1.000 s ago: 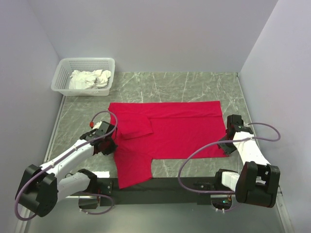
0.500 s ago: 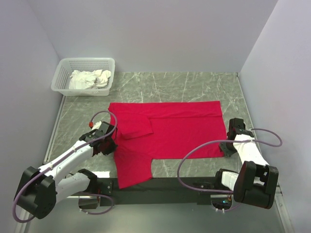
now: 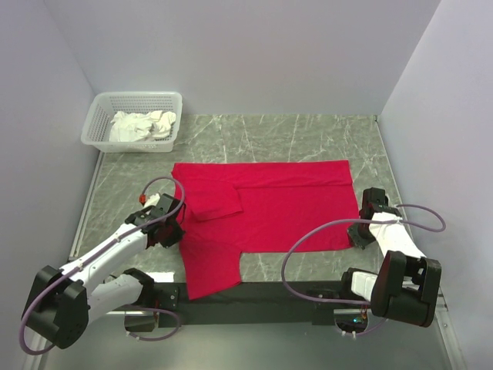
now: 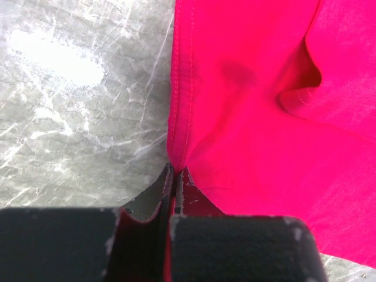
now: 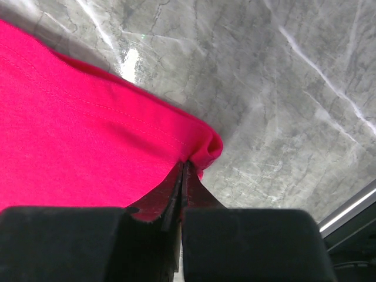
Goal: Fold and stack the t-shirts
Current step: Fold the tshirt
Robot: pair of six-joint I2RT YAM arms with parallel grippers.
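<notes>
A bright red t-shirt (image 3: 269, 208) lies spread flat on the grey marble table, one sleeve folded onto its body and the other hanging toward the front edge. My left gripper (image 3: 176, 231) is shut on the shirt's left hemmed edge (image 4: 179, 135), pinching a fold between its fingers (image 4: 175, 176). My right gripper (image 3: 359, 235) is shut on the shirt's near right corner (image 5: 200, 147), which bunches at the fingertips (image 5: 183, 170).
A white lattice basket (image 3: 102, 122) holding crumpled white cloth (image 3: 142, 126) stands at the back left corner. A black strip (image 3: 254, 293) runs along the table's front edge. Walls close in left, right and behind.
My right gripper has shifted slightly down and toward the shirt's near right corner. My left gripper has barely moved. The shirt lies as before.
</notes>
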